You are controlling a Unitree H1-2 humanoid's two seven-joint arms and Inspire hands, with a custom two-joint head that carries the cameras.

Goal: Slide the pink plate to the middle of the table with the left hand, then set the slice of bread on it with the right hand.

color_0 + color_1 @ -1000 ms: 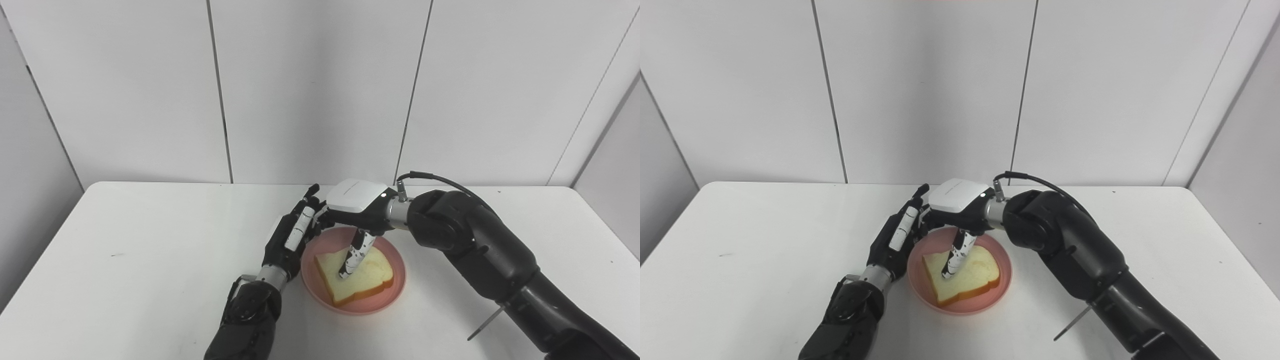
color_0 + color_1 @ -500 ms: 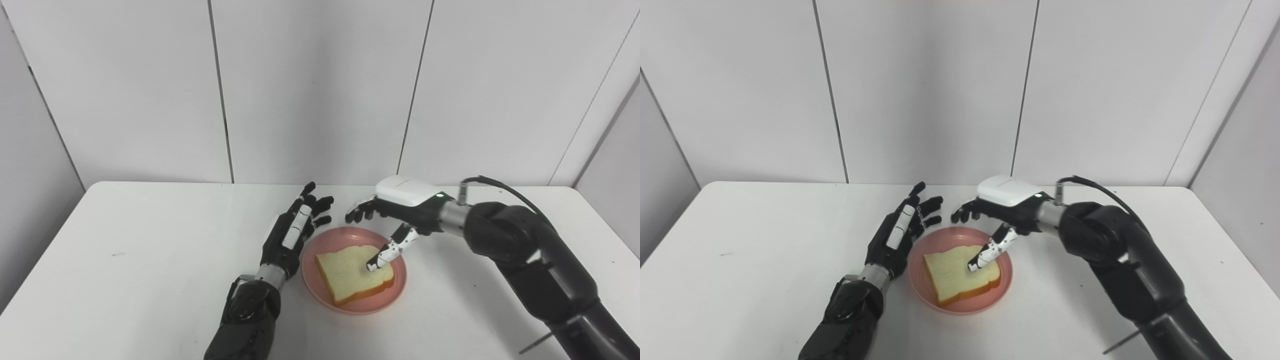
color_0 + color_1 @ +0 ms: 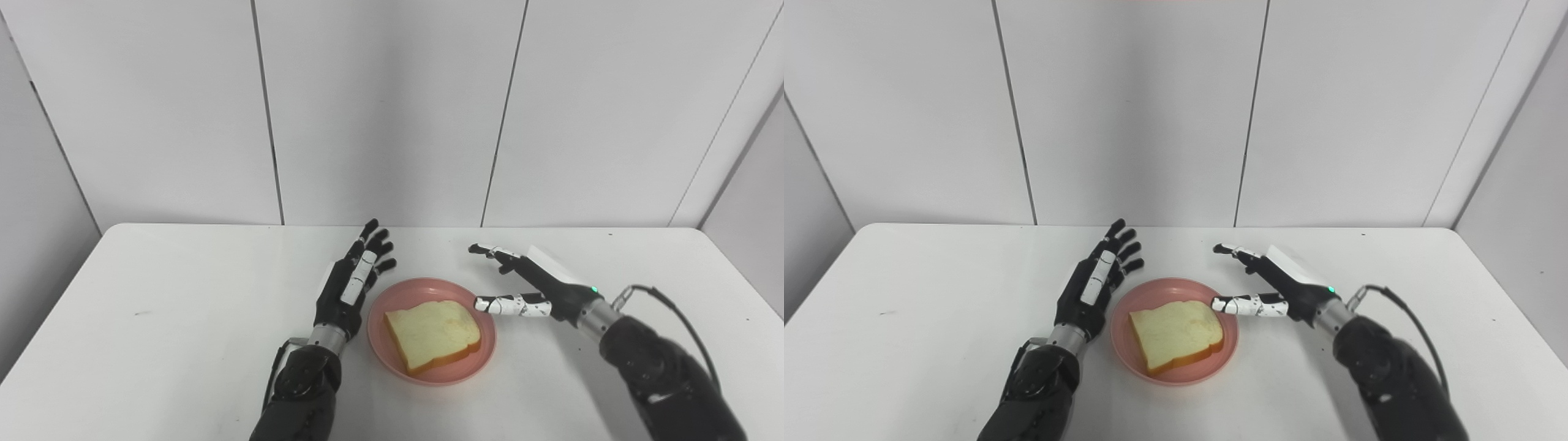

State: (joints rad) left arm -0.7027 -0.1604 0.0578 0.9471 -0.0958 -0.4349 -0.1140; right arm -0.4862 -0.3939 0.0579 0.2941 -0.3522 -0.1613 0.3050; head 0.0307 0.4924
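Both hands flank the pink plate (image 3: 484,346) mid-worktop, fingers spread, grasping nothing: left hand (image 3: 349,288) beside its left rim, right hand (image 3: 531,288) at its right. Bread slice (image 3: 433,334) lies on it.

Bright, even, diffuse overhead light; soft faint shadows, no glare, sharp focus throughout.

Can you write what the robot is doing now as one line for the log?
bread: flat on pink plate | left hand: open, beside plate | right hand: open, beside plate | table
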